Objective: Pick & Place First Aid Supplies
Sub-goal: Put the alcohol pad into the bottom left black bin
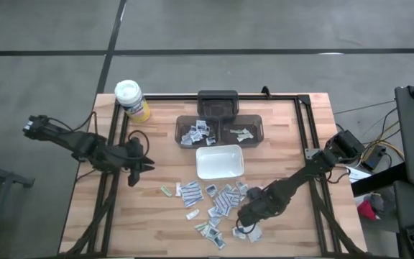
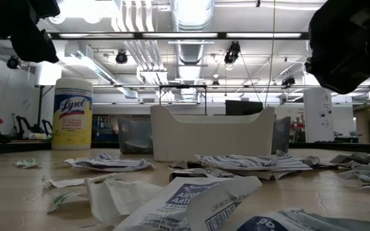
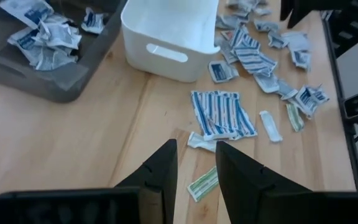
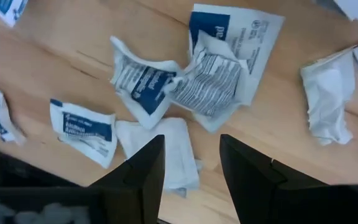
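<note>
Flat, crinkled packets (image 1: pixel 218 201) of white and blue-printed foil are scattered over the pale wooden worktop (image 1: pixel 164 216) just in front of a smooth white rectangular tray (image 1: pixel 219 161). More packets are held in two dark translucent bins (image 1: pixel 221 131) behind the tray; a yellow canister (image 1: pixel 132 100) is set well to its left. The right gripper (image 4: pixel 190 167) is held open over crumpled packets; the left gripper (image 3: pixel 195 163), partly open and empty, is poised left of the tray. Ceiling ducts are seen beyond.

Two dark jointed arms, blunt black fingers (image 4: pixel 143 171).
</note>
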`<state>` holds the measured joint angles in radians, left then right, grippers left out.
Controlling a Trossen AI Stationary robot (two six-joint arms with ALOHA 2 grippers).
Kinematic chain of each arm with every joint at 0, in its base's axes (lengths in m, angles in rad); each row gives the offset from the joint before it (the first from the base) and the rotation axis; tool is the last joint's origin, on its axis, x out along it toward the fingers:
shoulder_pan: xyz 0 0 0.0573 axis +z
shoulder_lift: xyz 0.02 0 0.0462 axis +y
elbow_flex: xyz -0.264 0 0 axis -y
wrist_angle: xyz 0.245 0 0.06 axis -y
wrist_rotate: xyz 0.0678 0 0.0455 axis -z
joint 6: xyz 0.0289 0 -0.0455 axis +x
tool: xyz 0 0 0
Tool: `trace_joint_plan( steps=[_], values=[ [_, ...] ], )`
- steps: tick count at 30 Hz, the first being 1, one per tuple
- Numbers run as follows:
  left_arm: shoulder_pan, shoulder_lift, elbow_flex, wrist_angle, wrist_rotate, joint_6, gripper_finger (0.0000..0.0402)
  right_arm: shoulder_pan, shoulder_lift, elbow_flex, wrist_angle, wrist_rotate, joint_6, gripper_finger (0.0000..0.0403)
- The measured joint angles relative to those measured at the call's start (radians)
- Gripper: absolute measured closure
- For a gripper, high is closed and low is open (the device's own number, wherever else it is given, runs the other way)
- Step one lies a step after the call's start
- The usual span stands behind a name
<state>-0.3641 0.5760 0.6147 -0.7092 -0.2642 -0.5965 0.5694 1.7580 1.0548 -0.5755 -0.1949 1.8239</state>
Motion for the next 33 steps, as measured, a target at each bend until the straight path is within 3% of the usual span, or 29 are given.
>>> trace_joint_plan(
  steps=[19,33],
  values=[
    [-0.001,-0.198,-0.150,0.005,0.005,0.008,0.0298,0.000,-0.001,-0.051,0.045,0.014,0.100,0.0268],
    [-0.001,-0.228,-0.208,0.013,0.012,0.020,0.0298,0.005,-0.016,-0.054,0.089,0.012,0.131,0.0268]
  ],
)
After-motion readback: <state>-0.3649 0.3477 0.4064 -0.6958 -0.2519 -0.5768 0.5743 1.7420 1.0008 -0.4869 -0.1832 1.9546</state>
